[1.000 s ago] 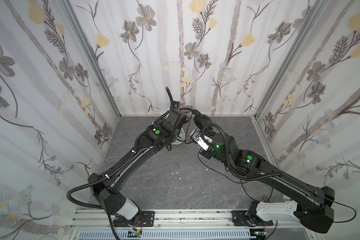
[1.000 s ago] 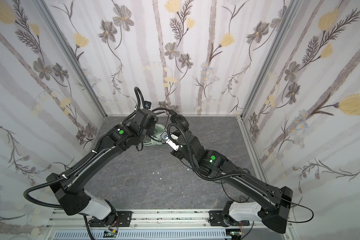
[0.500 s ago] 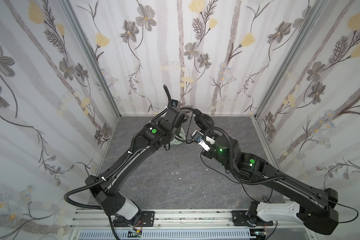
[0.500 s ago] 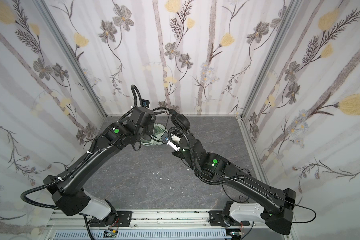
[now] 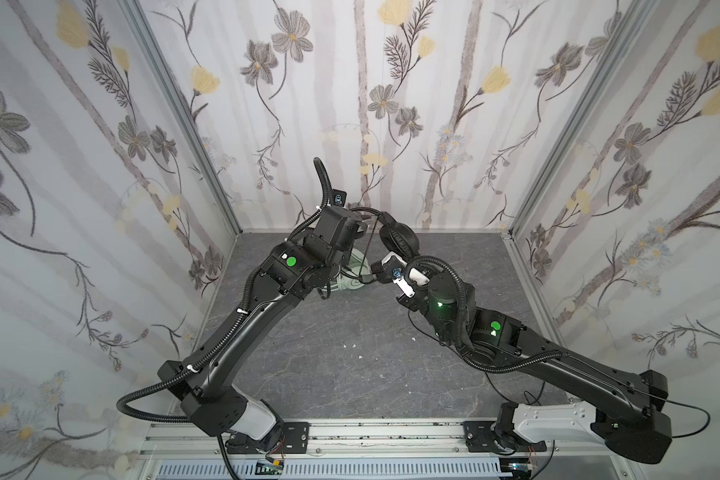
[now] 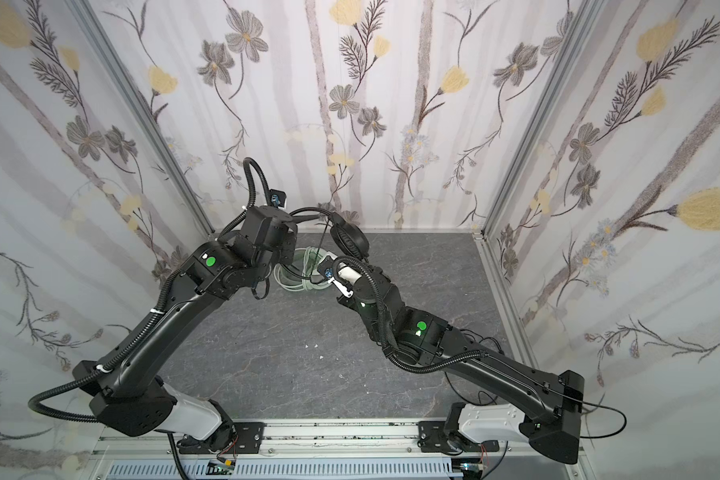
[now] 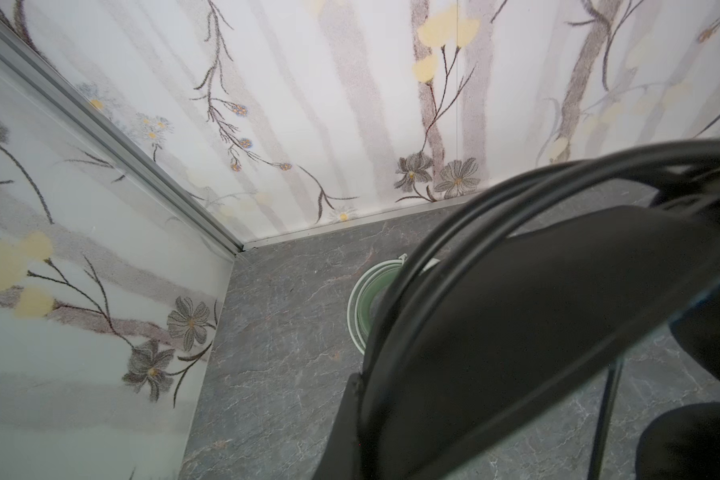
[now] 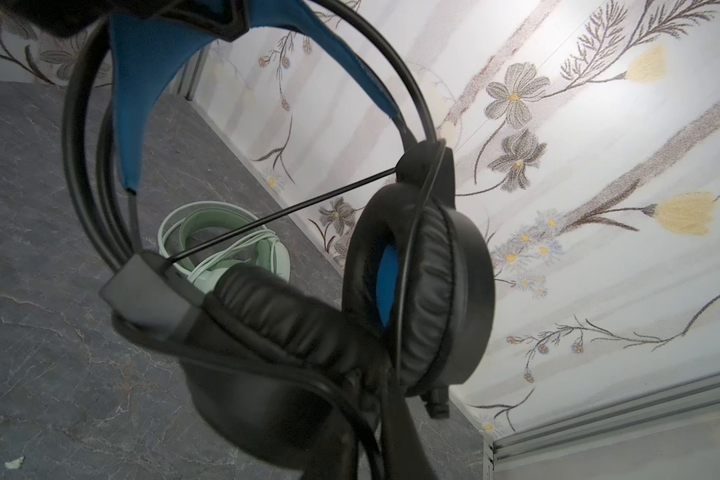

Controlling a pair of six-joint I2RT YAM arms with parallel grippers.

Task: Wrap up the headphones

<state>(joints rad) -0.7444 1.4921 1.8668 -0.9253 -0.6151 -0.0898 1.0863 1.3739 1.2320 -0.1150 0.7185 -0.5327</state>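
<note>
— What is made out of the black headphones (image 8: 425, 291)?
— Round cups are seen, cushioned in wrinkled, matte leatherette, with blue lining inside one. A blue fabric inner band is slung under two thin, glossy black hoops. The set is held up off the surface (image 5: 329, 353), near the back wall, and the left pincer (image 8: 154, 16) is clenched on its headband.

— And the right pincer (image 5: 373, 270)?
— It is placed just beside the thin black cable (image 8: 287, 208), which is drawn straight across the headband's opening. Whether it is clenched or released cannot be told.

— Where is the other set found?
— The mint green headphones (image 6: 304, 274), smooth and rounded, are laid flat on the surface below the black pair. The whitish cable (image 8: 161, 232) is looped round them.

— How is the room described?
— The dark grey surface is veined like marble. It is enclosed by walls (image 5: 391, 104) papered with grey and yellow flowers and joined by metal corner posts (image 5: 186, 124). A few white crumbs (image 5: 352, 345) are scattered mid-surface.
</note>
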